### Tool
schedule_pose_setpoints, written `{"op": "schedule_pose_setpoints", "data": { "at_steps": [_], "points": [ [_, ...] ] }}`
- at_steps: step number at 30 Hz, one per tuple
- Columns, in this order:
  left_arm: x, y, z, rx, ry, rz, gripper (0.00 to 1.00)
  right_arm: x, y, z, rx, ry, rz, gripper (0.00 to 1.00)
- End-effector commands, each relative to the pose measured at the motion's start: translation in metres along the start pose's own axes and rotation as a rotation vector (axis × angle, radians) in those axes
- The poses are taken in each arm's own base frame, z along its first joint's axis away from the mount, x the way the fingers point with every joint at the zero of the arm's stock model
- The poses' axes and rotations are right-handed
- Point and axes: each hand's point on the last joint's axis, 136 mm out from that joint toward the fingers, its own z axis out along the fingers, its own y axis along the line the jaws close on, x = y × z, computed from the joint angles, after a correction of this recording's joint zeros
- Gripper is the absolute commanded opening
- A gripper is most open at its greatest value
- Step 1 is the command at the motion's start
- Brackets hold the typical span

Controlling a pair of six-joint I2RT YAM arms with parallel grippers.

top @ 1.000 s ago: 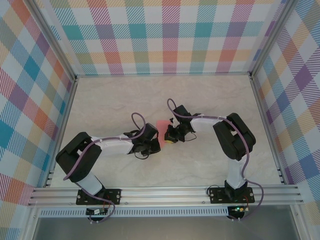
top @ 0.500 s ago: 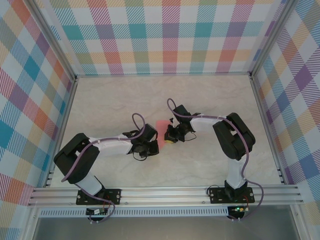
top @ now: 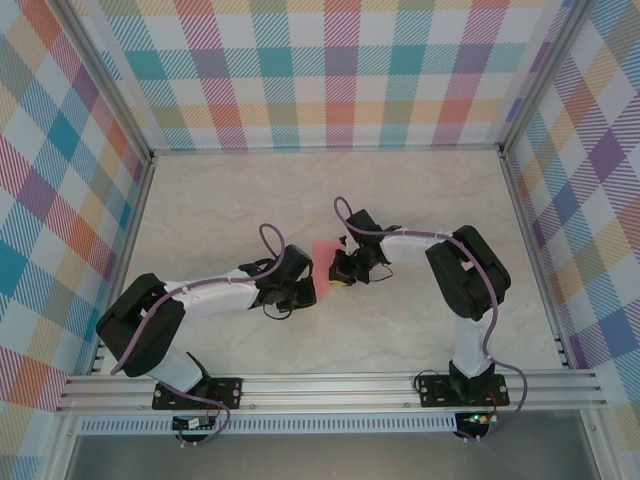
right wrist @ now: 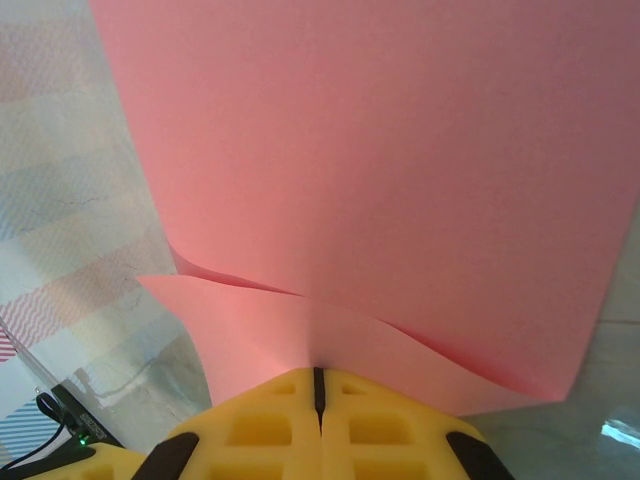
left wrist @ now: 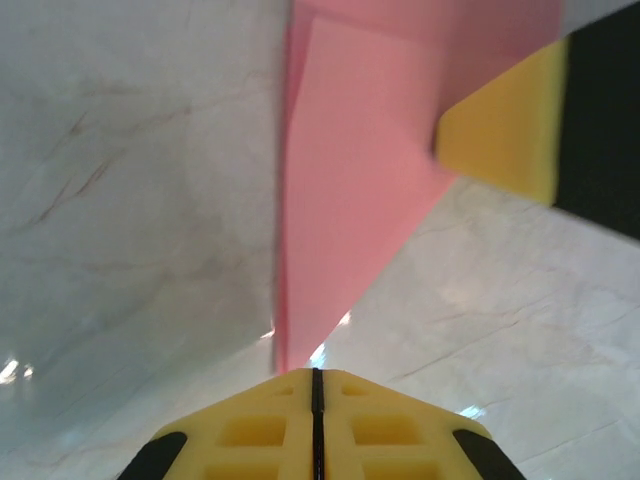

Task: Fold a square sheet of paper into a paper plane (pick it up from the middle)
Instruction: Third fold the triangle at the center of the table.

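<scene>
Over the pale marbled bench (top: 420, 200), the left arm (top: 200, 292) has swung its elbow out toward the bench's near-left corner and sits higher than a second ago. The right arm (top: 460, 265) has not shifted. The pink paper (top: 324, 255) has kept its place over the middle of the bench, between the tips of the two arms.

The paper is plain salmon pink and already folded. From the left wrist it reads as a long wedge (left wrist: 350, 200) with one layer lying over another, narrowing to a point. From the right wrist it is a broad smooth sheet (right wrist: 380, 200) standing up, with a loose flap curling at its lower edge.

The right fingers (right wrist: 260, 440) are clenched on that lower edge, pads pressed together. One of their yellow pads (left wrist: 505, 130) shows against the wedge's wide end. The left fingers (left wrist: 260, 435) are also clenched, and the wedge's point runs in at their tips.
</scene>
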Motion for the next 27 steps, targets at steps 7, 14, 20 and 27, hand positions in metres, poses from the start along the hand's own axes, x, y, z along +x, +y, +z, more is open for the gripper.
{"op": "schedule_pose_setpoints", "data": {
  "at_steps": [7, 14, 20, 27],
  "points": [
    [-0.014, 0.003, 0.023, -0.052, -0.045, -0.045, 0.06, -0.005, -0.02, 0.006, 0.073, -0.031, 0.028, 0.03],
    [-0.001, 0.02, 0.027, -0.094, -0.005, -0.052, 0.02, 0.0, 0.012, -0.008, -0.041, -0.047, -0.044, 0.04],
    [0.004, 0.025, 0.028, -0.101, 0.008, -0.055, 0.0, 0.017, 0.029, -0.006, -0.058, -0.031, -0.079, 0.04],
    [0.005, 0.024, 0.027, -0.098, 0.011, -0.053, 0.0, 0.026, 0.022, 0.014, -0.029, 0.019, -0.056, 0.03]
  ]
}}
